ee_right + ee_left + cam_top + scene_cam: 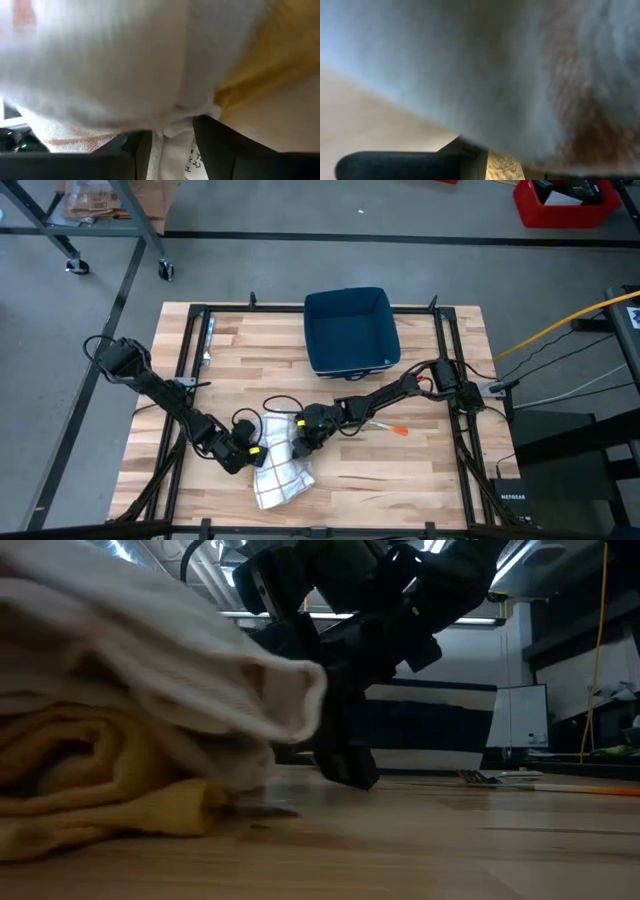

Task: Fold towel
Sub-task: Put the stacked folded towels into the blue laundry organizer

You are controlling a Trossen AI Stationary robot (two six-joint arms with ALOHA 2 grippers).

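Towel (277, 465) lies bunched in the lower centre of the high view; I see left gripper (250, 456) and right gripper (298, 442) against it. Low view shows it at left. Right wrist view: jaws parted at cloth. Left jaws I cannot tell.

Two dark arms reach low toward each other from opposite sides. The left arm stretches diagonally, elbow down, its left gripper (246, 452) at the end. The right arm extends nearly straight, wrist bent slightly, its right gripper (301, 436) just beside the left one. Each gripper's fingers are part open at cloth, which presses close against both wrists.
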